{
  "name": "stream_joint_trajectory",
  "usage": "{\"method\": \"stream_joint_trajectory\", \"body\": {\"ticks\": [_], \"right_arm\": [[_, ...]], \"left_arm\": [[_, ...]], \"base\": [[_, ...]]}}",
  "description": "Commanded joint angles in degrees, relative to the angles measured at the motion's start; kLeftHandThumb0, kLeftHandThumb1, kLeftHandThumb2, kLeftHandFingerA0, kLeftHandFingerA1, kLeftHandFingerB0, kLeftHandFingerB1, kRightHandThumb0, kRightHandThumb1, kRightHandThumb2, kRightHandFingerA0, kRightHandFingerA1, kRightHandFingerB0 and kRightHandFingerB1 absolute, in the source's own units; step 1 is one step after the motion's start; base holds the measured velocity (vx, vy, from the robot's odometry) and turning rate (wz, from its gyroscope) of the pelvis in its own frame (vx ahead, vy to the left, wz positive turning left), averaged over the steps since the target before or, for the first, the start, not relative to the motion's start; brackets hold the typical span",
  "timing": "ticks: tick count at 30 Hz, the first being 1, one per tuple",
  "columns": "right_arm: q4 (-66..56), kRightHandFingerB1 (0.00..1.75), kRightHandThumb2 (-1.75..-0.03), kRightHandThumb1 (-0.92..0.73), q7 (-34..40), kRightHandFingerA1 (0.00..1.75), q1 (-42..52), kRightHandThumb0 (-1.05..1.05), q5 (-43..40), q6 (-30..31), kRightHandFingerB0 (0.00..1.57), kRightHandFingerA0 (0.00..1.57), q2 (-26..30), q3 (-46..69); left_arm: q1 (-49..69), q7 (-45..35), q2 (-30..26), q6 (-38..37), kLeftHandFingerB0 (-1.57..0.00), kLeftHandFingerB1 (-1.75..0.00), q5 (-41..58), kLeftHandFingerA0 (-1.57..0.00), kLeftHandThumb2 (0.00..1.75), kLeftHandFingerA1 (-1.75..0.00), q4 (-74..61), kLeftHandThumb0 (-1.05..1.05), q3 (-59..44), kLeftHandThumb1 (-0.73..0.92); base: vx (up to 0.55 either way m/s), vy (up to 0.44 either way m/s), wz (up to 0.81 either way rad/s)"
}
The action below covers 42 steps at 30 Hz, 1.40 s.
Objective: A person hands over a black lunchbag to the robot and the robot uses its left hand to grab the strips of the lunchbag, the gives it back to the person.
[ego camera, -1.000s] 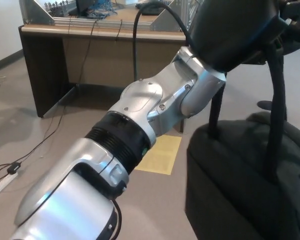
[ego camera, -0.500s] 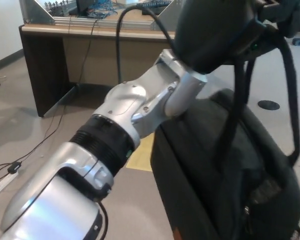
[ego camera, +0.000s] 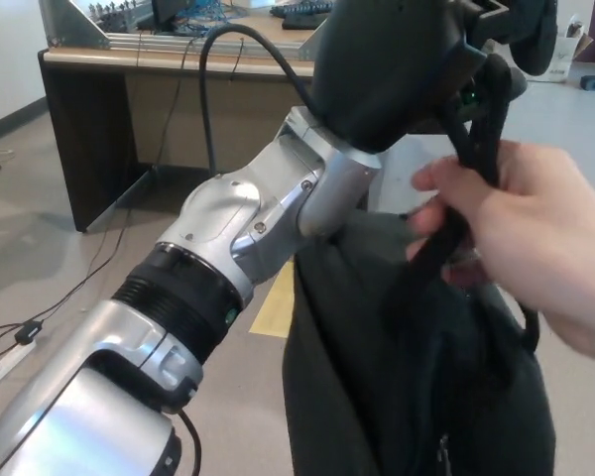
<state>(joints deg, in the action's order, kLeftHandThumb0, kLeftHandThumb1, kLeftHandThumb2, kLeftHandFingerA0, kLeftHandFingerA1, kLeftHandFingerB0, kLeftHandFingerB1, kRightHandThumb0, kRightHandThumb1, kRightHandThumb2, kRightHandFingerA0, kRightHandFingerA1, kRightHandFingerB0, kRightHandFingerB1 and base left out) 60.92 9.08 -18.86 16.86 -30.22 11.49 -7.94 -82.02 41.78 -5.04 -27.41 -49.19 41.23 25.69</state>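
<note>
While my left hand (ego camera: 407,59) seems, from this tight angle, to be clamped on the straps (ego camera: 476,129) with the black lunchbag (ego camera: 377,367) hanging below, a person's hand (ego camera: 521,233) grips them too, so I'd say handback is underway, release remaining.

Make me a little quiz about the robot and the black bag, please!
1. True or false: a person's hand is holding the straps of the black bag.
2. Which robot hand is up by the straps? A) left B) right
3. Fill in: behind the robot's arm stands a brown ____.

Key: 1 true; 2 A; 3 desk.
</note>
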Motion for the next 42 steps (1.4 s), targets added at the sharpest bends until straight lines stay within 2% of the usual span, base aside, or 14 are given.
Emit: {"method": "stream_joint_trajectory", "body": {"ticks": [1, 8, 9, 10, 11, 18, 20, 21, 22, 25, 26, 39, 40, 42], "right_arm": [[0.24, 0.45, -0.6, -0.66, 0.21, 0.43, 0.04, -0.43, -0.11, -0.44, 0.54, 0.42, 0.67, 0.19], [0.71, 0.45, -0.6, -0.66, 0.27, 0.43, -0.09, -0.41, -0.06, -0.54, 0.54, 0.42, 0.7, 0.14], [0.75, 0.45, -0.6, -0.66, 0.32, 0.43, -0.05, -0.42, 0.03, -0.62, 0.54, 0.43, 0.72, 0.07], [0.78, 0.45, -0.6, -0.66, 0.41, 0.43, -0.01, -0.42, 0.18, -0.69, 0.54, 0.43, 0.76, -0.05], [0.8, 0.46, -0.6, -0.66, 0.33, 0.43, -0.13, -0.42, 0.15, -0.72, 0.54, 0.42, 0.7, -0.06], [0.5, 0.45, -0.59, -0.66, -0.07, 0.42, -0.35, -0.4, -0.16, 0.21, 0.54, 0.43, 0.66, 0.11], [0.12, 0.45, -0.59, -0.66, -0.14, 0.42, -0.1, -0.4, -0.12, 0.49, 0.54, 0.43, 0.62, 0.04], [0.12, 0.45, -0.59, -0.66, -0.23, 0.42, -0.01, -0.39, -0.18, 0.53, 0.54, 0.43, 0.52, 0.04], [0.21, 0.59, -0.88, -0.5, -0.33, 0.53, -0.01, -0.43, -0.18, 0.51, 0.48, 0.32, 0.51, 0.02], [0.28, 0.59, -0.87, -0.49, -1.13, 0.53, 0.36, -0.43, -0.51, 0.39, 0.48, 0.31, 0.42, 0.06], [0.4, 0.46, -0.59, -0.65, -1.14, 0.43, 0.32, -0.38, -0.79, 0.11, 0.54, 0.42, 0.26, 0.26], [0.35, 0.45, -0.6, -0.66, 0.23, 0.44, 0.97, -0.41, -0.16, 0.31, 0.54, 0.46, 0.33, 0.13], [0.31, 0.58, -0.88, -0.51, 0.42, 0.56, 1.37, -0.46, -0.38, 0.01, 0.49, 0.39, 0.22, 0.32], [0.3, 0.44, -0.6, -0.68, 0.36, 0.43, 1.68, -0.44, -0.65, -0.25, 0.53, 0.45, 0.22, 0.55]], "left_arm": [[-0.19, 1.48, -0.83, 0.61, -0.67, -1.6, -0.58, -0.82, 0.56, -1.75, 0.19, -0.28, -0.32, 0.55], [1.08, 0.26, -0.65, -0.05, -0.6, -1.62, 1.05, -0.75, 0.54, -1.75, 0.13, -0.28, -0.95, 0.56], [1.69, -3.81, -0.72, 0.36, -0.37, -0.48, 2.84, -0.34, 0.57, -0.5, -0.68, -0.55, -1.35, 0.57], [2.55, -9.81, -0.85, 0.97, -0.37, -0.48, 5.41, -0.34, 0.57, -0.5, -1.9, -0.55, -1.92, 0.57], [3.63, -17.64, -1.05, 2.58, -0.07, -0.12, 8.77, 0.0, 0.87, 0.0, -4.07, -0.84, -2.51, 0.51], [6.89, -28.86, -3.3, 5.05, 0.0, 0.0, 12.31, 0.0, 0.6, 0.0, -14.2, -1.01, -3.54, 0.68], [8.56, -31.88, -3.62, 6.59, 0.0, 0.0, 14.24, 0.0, 0.89, 0.0, -18.58, -0.98, -4.52, 0.51], [9.2, -32.36, -3.91, 6.89, 0.0, 0.0, 14.39, 0.0, 0.6, 0.0, -19.78, -1.01, -4.87, 0.67], [9.66, -32.46, -4.32, 7.05, 0.0, 0.0, 14.07, 0.0, 0.91, 0.0, -20.61, -0.99, -5.13, 0.52], [13.07, -33.5, -6.66, 7.82, 0.0, 0.0, 14.52, 0.0, 0.6, 0.0, -24.91, -1.02, -7.01, 0.68], [13.71, -34.05, -7.24, 8.34, 0.0, 0.0, 14.5, 0.0, 0.6, 0.0, -25.89, -1.04, -7.44, 0.69], [49.96, -34.05, -22.04, 1.85, -0.08, -0.09, 25.06, 0.0, 0.8, 0.0, -36.78, -0.78, -24.1, 0.48], [54.03, -33.64, -22.53, -0.32, -0.11, -0.15, 26.29, -0.01, 0.79, -0.01, -36.14, -0.74, -24.79, 0.46], [59.91, -32.9, -22.93, -2.88, -0.08, -0.2, 27.64, 0.0, 0.8, -0.08, -35.04, -0.71, -25.7, 0.44]], "base": [[0.0, 0.0, 0.0], [0.0, 0.0, 0.0], [0.0, 0.0, 0.0], [0.0, 0.0, 0.0], [0.0, 0.0, 0.0], [0.0, 0.0, 0.0], [0.0, 0.0, 0.0], [0.0, 0.0, 0.0], [0.0, 0.0, 0.0], [0.0, 0.0, 0.0], [0.0, 0.0, 0.0], [0.0, 0.0, 0.0], [0.0, 0.0, 0.0], [0.0, 0.0, 0.0]]}}
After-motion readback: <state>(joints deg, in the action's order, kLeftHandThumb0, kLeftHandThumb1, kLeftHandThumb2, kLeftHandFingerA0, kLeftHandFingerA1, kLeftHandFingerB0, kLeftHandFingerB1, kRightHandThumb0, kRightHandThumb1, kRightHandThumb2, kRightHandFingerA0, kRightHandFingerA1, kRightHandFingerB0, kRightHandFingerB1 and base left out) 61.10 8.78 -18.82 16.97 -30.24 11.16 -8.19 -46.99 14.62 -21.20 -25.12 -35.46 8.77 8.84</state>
